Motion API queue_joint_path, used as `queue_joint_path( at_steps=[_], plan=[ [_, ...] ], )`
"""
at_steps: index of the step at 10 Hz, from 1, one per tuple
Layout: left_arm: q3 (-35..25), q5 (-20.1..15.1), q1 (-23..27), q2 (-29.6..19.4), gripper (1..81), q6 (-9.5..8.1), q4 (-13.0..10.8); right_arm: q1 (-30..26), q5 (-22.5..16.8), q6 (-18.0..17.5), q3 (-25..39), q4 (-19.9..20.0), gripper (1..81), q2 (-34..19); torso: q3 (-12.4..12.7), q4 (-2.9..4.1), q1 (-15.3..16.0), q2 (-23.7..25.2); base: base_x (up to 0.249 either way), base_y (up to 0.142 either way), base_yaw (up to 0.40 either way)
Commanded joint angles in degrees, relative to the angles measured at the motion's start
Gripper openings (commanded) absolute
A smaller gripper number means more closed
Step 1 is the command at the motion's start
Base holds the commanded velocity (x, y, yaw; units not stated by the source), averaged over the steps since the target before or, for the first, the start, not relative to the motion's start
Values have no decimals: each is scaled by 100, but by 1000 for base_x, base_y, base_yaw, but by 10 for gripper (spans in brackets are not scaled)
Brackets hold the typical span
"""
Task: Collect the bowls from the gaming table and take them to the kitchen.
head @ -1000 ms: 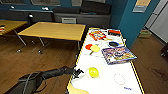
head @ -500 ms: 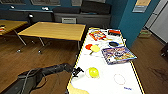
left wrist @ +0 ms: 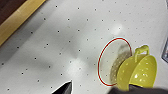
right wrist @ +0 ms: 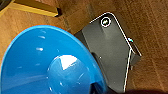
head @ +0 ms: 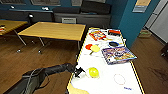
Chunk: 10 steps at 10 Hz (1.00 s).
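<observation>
On the gaming table (head: 105, 85), near its front, a yellow-green bowl (head: 93, 72) with small holes and a loop handle lies tilted (left wrist: 140, 72). My left gripper (head: 80, 72) reaches in from the table's left edge but is still short of the bowl. In the left wrist view it (left wrist: 95, 89) is open, with the bowl beyond one dark fingertip (left wrist: 130, 89) and bare table in the gap. A red-orange bowl (head: 88, 46) and a pale yellow bowl (head: 95, 48) sit farther back. A blue bowl (right wrist: 47, 65) hangs large over the floor in the right wrist view, held by my right gripper. The kitchen is out of view.
Flat colourful game boxes (head: 117, 54) (head: 97, 35) lie on the table's far half. A thin red ring (head: 119, 79) is marked on the top near the bowl. An orange wood table (head: 53, 30) stands to the left, and a dark sofa (head: 82, 15) is behind. My base (right wrist: 112, 57) is below the blue bowl.
</observation>
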<state>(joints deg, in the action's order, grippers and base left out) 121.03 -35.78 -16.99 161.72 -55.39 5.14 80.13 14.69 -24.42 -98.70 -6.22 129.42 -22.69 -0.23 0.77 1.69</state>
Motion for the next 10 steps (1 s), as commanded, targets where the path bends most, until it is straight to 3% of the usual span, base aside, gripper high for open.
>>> queue_joint_path(
  at_steps=[1, 5, 10],
  plan=[
    [114, -36, 807, 194, 811, -33, 162, -141, -318, 16, 80, -134, 10, -238, 0, 0, 0, 0, 0, 0, 0],
    [79, 273, 710, 186, 811, -24, 162, -159, -335, 16, 80, -187, 10, -212, 0, 0, 0, 0, 0, 0, 0],
    [114, 352, 631, 291, 811, -6, 118, -159, -344, 16, 71, -196, 10, -203, 0, 0, 0, 0, 0, 0, 0]
  ],
)
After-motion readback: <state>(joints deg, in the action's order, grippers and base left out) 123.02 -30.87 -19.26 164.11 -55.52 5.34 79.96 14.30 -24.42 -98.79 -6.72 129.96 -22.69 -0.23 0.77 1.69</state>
